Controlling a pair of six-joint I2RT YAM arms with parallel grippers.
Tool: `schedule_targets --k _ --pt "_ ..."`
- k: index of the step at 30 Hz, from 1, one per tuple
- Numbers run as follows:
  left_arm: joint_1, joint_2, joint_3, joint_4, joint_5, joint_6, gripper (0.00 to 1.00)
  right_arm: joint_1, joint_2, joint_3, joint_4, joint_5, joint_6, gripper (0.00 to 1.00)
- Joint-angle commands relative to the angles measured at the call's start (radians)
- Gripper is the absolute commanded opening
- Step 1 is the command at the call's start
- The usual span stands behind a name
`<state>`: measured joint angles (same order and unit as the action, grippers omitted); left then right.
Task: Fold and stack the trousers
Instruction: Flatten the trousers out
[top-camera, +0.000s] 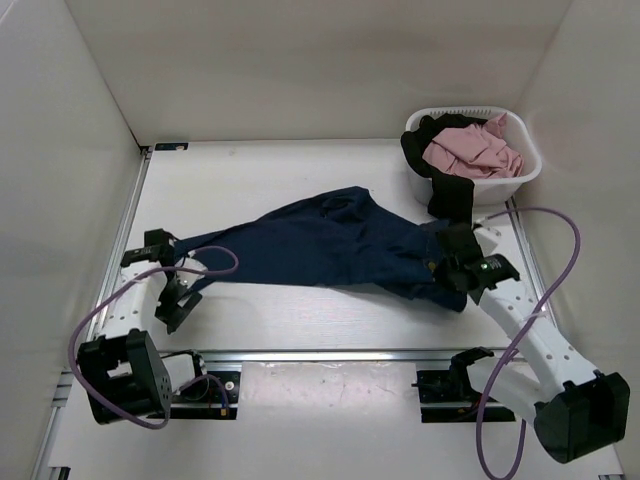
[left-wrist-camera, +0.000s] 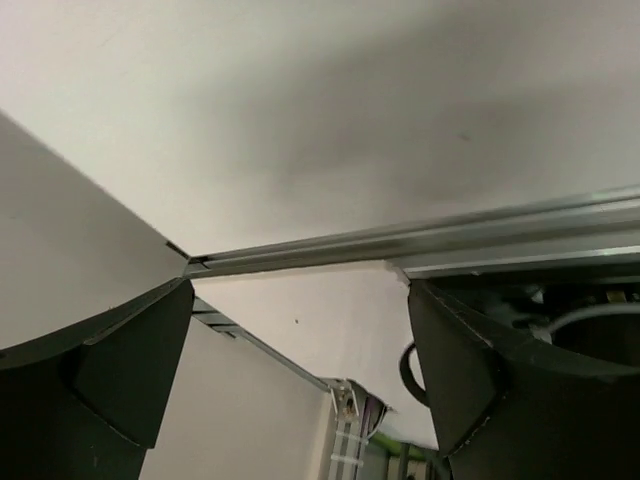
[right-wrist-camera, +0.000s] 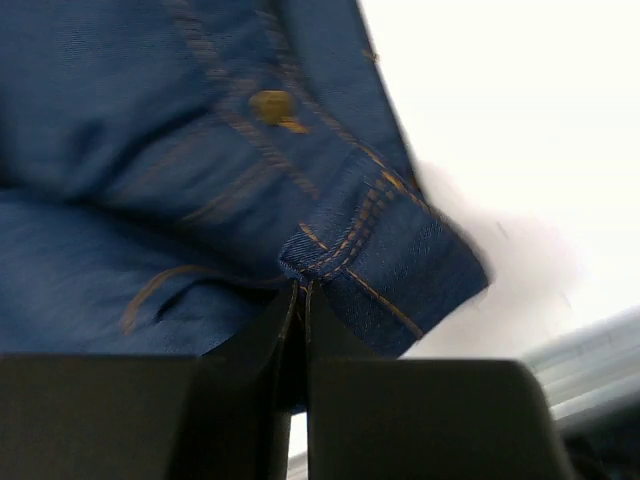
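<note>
Clearly, the right gripper (right-wrist-camera: 298, 296) was pinched shut on the trousers (top-camera: 320, 242) at a stitched waistband edge (a brass rivet (right-wrist-camera: 270, 105) showed just above). The left gripper (left-wrist-camera: 300, 300) stood wide, nothing between its fingers, seemingly just beside the leg end. The trousers lay stretched across the table (top-camera: 300, 320) between both arms.

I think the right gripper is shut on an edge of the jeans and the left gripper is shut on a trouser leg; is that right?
Not quite. The left gripper is open and holds nothing: the left wrist view shows no cloth between its spread fingers. The rest stands: the right gripper is shut on an edge of the jeans, as the right wrist view shows.
</note>
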<state>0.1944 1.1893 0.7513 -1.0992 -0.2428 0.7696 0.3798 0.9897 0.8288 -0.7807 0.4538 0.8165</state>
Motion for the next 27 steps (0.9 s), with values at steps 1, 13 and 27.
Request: schedule_targets --k 1,13,27 --pt "0.038 -0.046 0.008 0.114 -0.082 -0.003 1.00 -0.012 -0.091 -0.065 -0.008 0.063 0.153 0.03" --pt "0.143 0.409 0.353 0.371 -0.056 -0.156 0.95 -0.021 -0.160 -0.151 -0.081 0.184 0.190 0.03" --pt "0.191 0.641 0.462 0.358 -0.046 -0.093 0.49 -0.030 -0.169 -0.083 -0.153 0.223 0.181 0.02"
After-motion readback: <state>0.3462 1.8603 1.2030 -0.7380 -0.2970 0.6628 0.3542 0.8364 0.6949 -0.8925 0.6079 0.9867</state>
